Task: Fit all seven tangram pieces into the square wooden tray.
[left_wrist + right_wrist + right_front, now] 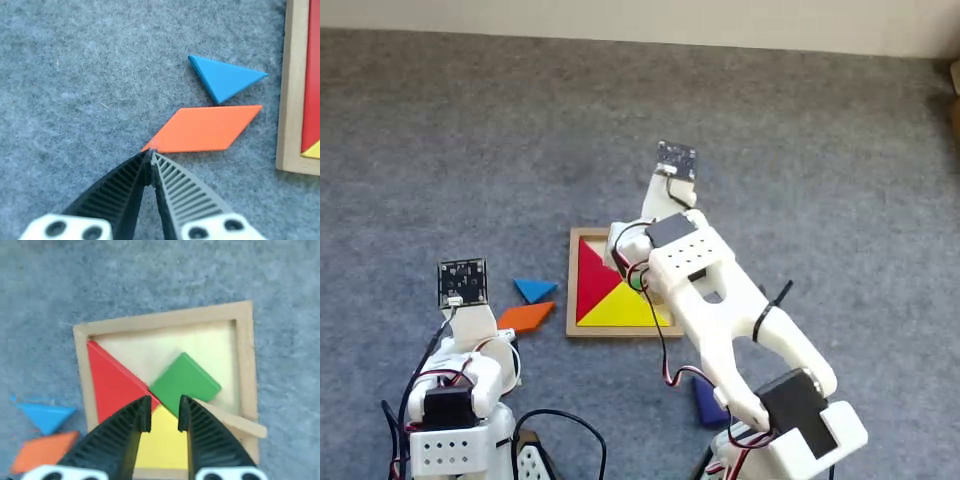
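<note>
- The square wooden tray point(244, 365) lies directly under the right jaws. It holds a red triangle point(112, 384), a yellow triangle point(160, 440) and a green square point(185, 377).
- The green square sits just ahead of the jaw tips, standing on one corner against both triangles.
- The right jaws are released, with a narrow gap between them and nothing in it. The step in hand looks like settling the green square.
- The next move likely calls for fetching an outside piece and turning it to match the bare tray floor beyond the square.
- An orange parallelogram point(205, 129) touches the tips of the left jaws, which are clenched on nothing. A light blue triangle point(225, 78) lies just past it.
- A dark blue piece point(704, 405) lies on the grey felt desk point(440, 130) behind the right jaws. The right arm partly covers it and stands in the way.
</note>
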Motion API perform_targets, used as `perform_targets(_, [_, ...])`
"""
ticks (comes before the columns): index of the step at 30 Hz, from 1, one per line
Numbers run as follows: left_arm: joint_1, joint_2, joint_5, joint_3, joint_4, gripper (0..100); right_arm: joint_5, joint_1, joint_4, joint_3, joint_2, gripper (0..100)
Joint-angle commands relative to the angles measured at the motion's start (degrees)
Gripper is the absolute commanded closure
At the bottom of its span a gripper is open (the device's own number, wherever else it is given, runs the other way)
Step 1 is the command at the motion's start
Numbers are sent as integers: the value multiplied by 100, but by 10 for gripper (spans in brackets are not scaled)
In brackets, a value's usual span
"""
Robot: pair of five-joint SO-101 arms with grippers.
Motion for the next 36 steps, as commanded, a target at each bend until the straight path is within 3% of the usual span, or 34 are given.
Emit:
perform_targets(1, [-40,-4,-44,119,18,993,580,136,338,-356,-84,907])
perform_targets(14, [-40,-4,-44,119,18,993,615,954,374,-57,-31,907])
perform_targets(27, [-40,-4,-44,119,18,993,615,901,435,479,-22,907])
perform_targets(36, [-40,-4,-44,119,18,993,932,215,1262,523,-75,907])
